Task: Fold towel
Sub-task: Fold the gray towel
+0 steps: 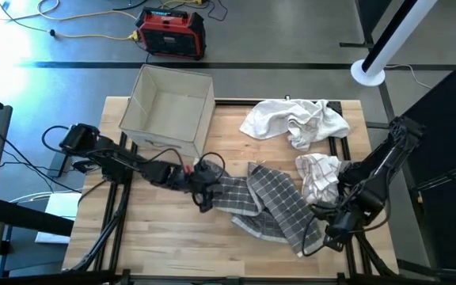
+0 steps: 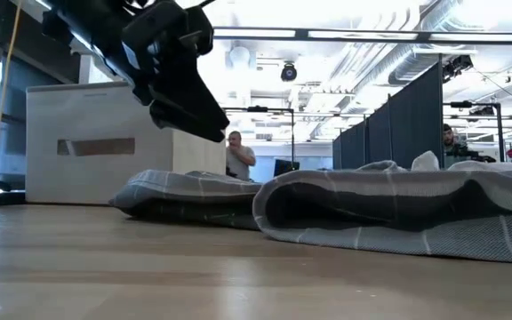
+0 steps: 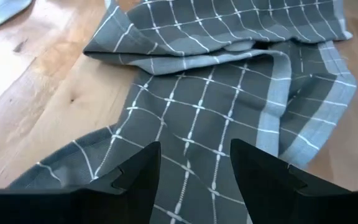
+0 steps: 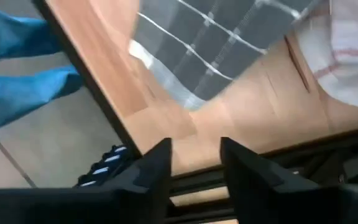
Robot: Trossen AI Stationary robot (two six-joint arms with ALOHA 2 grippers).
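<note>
i see the grey checked cloth towel (image 1: 271, 207) lying rumpled and unfolded mid-table, so nearly all the folding is left. my left gripper (image 3: 194, 168) hovers over its left end, fingers spread, gripping nothing. my right gripper (image 4: 194, 158) sits spread and empty by the towel's right corner at the table edge.
</note>
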